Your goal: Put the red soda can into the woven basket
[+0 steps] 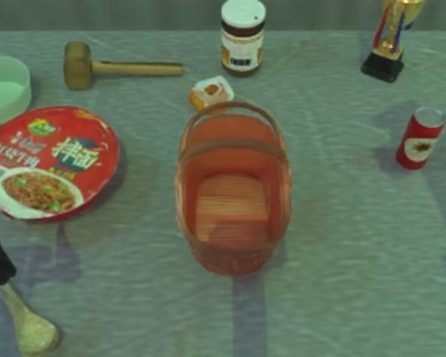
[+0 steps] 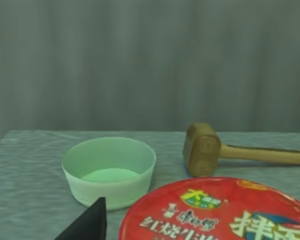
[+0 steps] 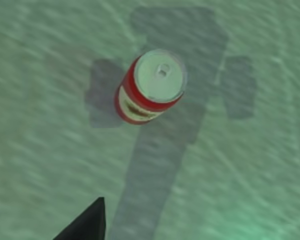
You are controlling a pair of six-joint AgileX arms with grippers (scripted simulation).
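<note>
The red soda can (image 1: 419, 138) stands upright on the table's right side, well apart from the woven basket (image 1: 233, 195) at the table's middle. The right wrist view looks down on the can (image 3: 150, 87), showing its silver top and white logo patch. My right gripper (image 3: 90, 225) hovers above and apart from the can, with only a dark tip of it in view; it is out of the top view, where only its shadow falls near the can. The basket holds nothing. My left gripper (image 2: 90, 225) is parked at the table's left edge, near the noodle-bowl lid.
A red noodle-bowl lid (image 1: 48, 162) and a pale green bowl (image 1: 4, 89) lie at the left. A wooden mallet (image 1: 104, 68), a brown jar (image 1: 242, 36) and a small packet (image 1: 211, 92) sit behind the basket. A trophy (image 1: 390, 41) stands at the back right. A pale spoon-like object (image 1: 30, 327) lies front left.
</note>
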